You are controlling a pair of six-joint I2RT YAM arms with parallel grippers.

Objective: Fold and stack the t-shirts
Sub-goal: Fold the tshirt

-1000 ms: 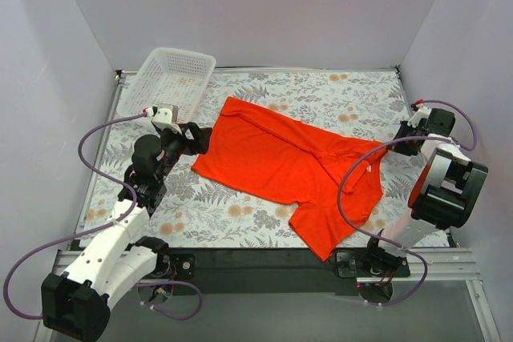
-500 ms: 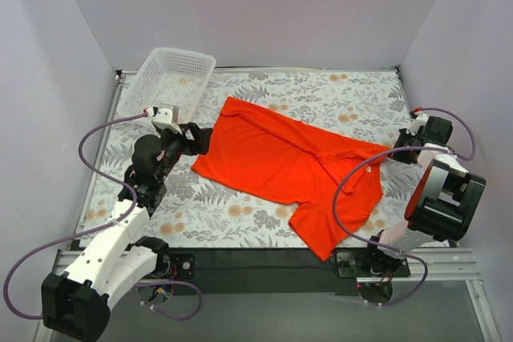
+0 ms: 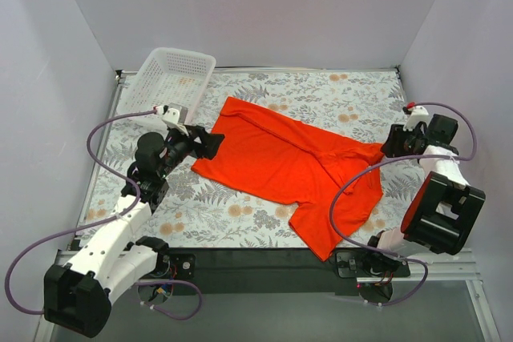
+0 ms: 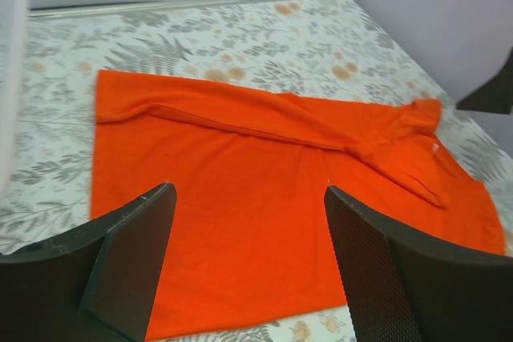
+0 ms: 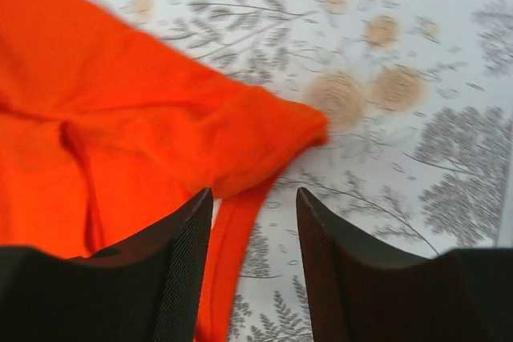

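Note:
The orange-red t-shirt (image 3: 288, 167) lies spread and partly folded on the floral table, one sleeve hanging toward the near edge. My left gripper (image 3: 213, 143) is open and empty, hovering at the shirt's left edge; the left wrist view shows the shirt (image 4: 256, 198) between the wide-apart fingers (image 4: 128, 262). My right gripper (image 3: 388, 148) is open and empty at the shirt's right corner. In the right wrist view the shirt's folded corner (image 5: 160, 142) lies just ahead of the fingers (image 5: 176, 270), not gripped.
A white mesh basket (image 3: 172, 78) stands at the back left, behind the left arm. The floral tablecloth (image 3: 321, 94) covers the table. Grey walls close in on three sides. A purple cable (image 3: 353, 174) from the right arm loops over the shirt's right part.
The left gripper has moved right onto the shirt's left edge. The right gripper has stayed near the shirt's right corner, rising slightly.

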